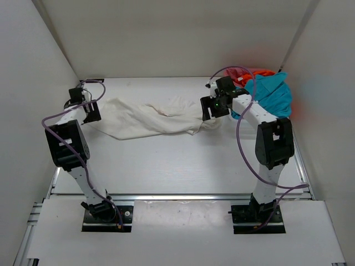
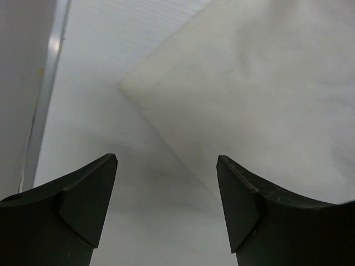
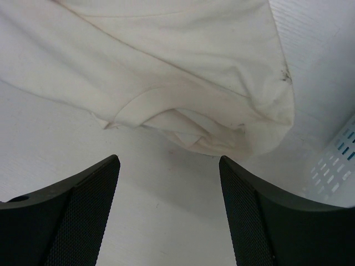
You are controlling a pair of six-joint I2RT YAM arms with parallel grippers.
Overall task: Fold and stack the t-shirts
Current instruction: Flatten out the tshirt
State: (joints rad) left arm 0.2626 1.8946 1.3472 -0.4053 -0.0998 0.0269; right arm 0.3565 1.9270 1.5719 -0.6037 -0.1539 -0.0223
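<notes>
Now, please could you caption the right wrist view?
Open right gripper near crumpled white cloth t-shirt beside white mesh basket.

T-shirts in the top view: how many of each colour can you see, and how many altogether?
White shirt: 1, spread across the table
Teal shirt: 1, in the heap on the right
Orange shirt: 1, only an edge showing
Pinkish-red shirt: 1, only an edge showing
Total: 4

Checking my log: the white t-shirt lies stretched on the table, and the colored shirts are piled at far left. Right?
No. The colored shirts are piled at far right, as the top external view shows. The white t-shirt does lie stretched on the table.
</notes>
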